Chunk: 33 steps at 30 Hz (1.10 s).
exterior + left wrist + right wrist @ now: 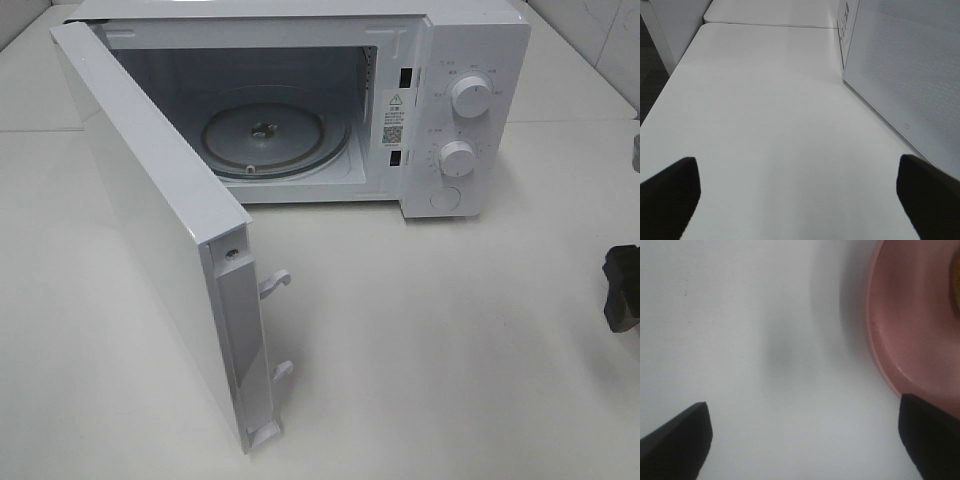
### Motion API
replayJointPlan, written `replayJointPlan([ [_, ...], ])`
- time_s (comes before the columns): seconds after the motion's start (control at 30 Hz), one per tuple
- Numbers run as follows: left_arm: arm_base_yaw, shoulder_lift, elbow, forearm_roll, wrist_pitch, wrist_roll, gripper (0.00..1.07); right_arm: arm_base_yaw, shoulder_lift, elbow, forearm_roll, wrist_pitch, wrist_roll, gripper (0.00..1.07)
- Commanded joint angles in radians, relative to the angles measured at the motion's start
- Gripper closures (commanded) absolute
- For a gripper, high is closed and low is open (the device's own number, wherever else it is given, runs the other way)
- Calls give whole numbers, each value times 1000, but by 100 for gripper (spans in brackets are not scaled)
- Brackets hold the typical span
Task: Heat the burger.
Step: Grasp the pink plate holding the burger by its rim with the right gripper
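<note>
A smooth white surface (450,330) carries a boxy white microwave (480,60), its door (150,230) swung wide and a round glass turntable (265,140) inside. A glossy pink plate (915,325) lies beside the right pincer (804,402). Only a yellowish sliver of the burger (956,285) shows on it, direction untellable. That pincer and the left pincer (797,160) gape, holding nothing.

**Microwave (330,30) at back, door (150,190) standing open**

I see the microwave at the back of the table (450,350), its door standing out toward the front left. The turntable (265,140) lies inside. Right of the opening, the upper knob (470,96) sits above the lower knob (456,158).
</note>
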Motion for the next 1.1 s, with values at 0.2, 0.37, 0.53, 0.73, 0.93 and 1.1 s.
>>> replayJointPlan([
  [0.2,0,-16,2,-9,-8,-3,4,-136,174,-18,53,-154,-210,9],
  [0.37,0,-16,2,-9,-8,-3,4,-171,261,-70,51,-161,-235,9],
  [0.53,0,-16,2,-9,-8,-3,4,-171,343,-134,63,-159,-239,9],
  [0.73,0,-16,2,-9,-8,-3,4,-171,407,-180,63,-143,-239,10],
  [0.93,0,-16,2,-9,-8,-3,4,-171,450,-192,63,-142,-239,10],
  [1.1,0,-16,2,-9,-8,-3,4,-171,489,-192,63,-119,-231,10],
])
